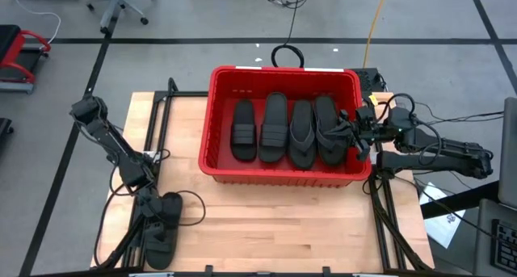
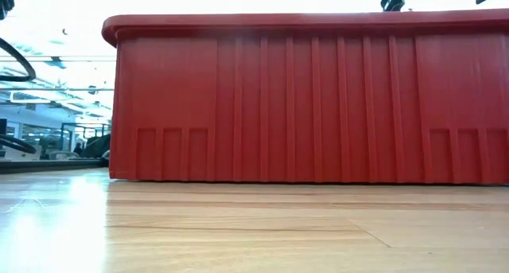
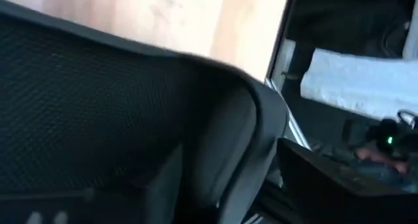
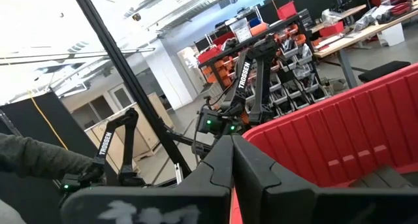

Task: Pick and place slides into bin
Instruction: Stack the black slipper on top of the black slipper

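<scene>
From above, four black slides lie side by side inside the red bin; the level view across the worktop shows only the bin's ribbed wall. The right tool, fingers pressed together and empty, hangs over the bin's right rim. Well off the bin's left corner, the left tool sits spread wide around another slide.

Glossy red plastic bin, matt wooden table
</scene>
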